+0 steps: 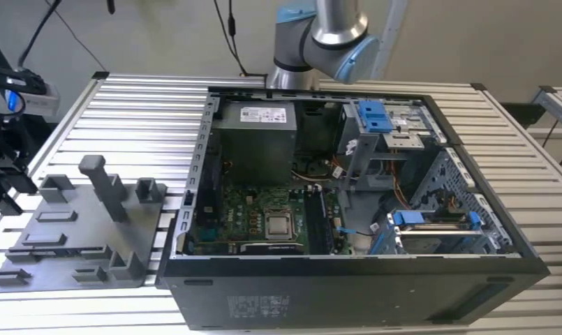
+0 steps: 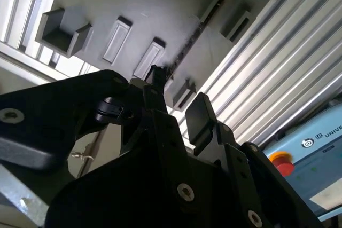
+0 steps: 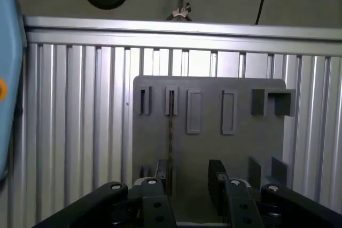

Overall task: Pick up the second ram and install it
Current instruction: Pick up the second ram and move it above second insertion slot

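At the exterior view's left, a grey plastic holder plate (image 1: 76,241) with upright posts lies on the ribbed aluminium desk (image 1: 141,118); to its right, an open black computer case (image 1: 355,293); in the first wrist view, the thin dark second ram (image 3: 171,126) stands on edge in a plate slot; the black gripper (image 3: 189,170) hovers clear of it, jaws part open, empty.

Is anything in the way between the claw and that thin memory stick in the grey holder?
Nothing visible. In the first wrist view the open gripper hangs over the holder. The ram stands on edge in the holder's slots, and its upper edge is uncovered, with only open air between it and the gripper.
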Tool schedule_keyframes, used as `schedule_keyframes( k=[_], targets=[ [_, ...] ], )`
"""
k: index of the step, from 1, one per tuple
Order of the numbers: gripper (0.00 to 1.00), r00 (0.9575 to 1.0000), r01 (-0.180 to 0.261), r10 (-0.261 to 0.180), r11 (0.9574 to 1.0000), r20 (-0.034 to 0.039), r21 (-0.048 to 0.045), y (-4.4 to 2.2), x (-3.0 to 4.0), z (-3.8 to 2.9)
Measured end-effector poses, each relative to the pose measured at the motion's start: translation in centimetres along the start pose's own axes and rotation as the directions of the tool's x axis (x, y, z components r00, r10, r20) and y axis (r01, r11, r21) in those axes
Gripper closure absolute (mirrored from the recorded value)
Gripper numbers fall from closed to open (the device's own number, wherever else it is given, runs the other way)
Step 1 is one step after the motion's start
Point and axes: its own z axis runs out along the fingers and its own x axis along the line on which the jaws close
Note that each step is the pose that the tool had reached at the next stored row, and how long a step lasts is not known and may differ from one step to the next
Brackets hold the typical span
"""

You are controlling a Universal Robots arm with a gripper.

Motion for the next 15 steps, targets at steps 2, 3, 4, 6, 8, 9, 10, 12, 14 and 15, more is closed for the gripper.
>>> schedule_keyframes(
  k=[2,3,4,6,8,9,10,12,14,15],
  targets=[
    [0.56,1.0000,0.001,-0.001,1.0000,0.0001,0.0005,0.02,0.03,0.21],
    [0.56,1.0000,0.001,-0.001,1.0000,0.0002,0.0008,0.03,0.04,0.31],
    [0.56,1.0000,0.002,-0.002,1.0000,0.0004,0.0010,0.03,0.04,0.41],
    [0.56,1.0000,0.002,-0.002,1.0000,0.0005,0.0014,0.04,0.06,0.61],
    [0.56,1.0000,0.003,-0.003,1.0000,0.0007,0.0018,0.05,0.07,0.83],
    [0.56,1.0000,0.003,-0.003,1.0000,0.0007,0.0018,0.05,0.07,0.94],
    [0.56,1.0000,0.003,-0.003,1.0000,0.0007,0.0019,0.05,0.08,1.04],
    [0.56,1.0000,0.004,-0.004,1.0000,0.0007,0.0020,0.06,0.08,1.26],
    [0.56,1.0000,0.004,-0.004,1.0000,0.0006,0.0021,0.06,0.08,1.45],
    [0.56,1.0000,0.004,-0.004,1.0000,0.0006,0.0021,0.07,0.08,1.54]
  ],
)
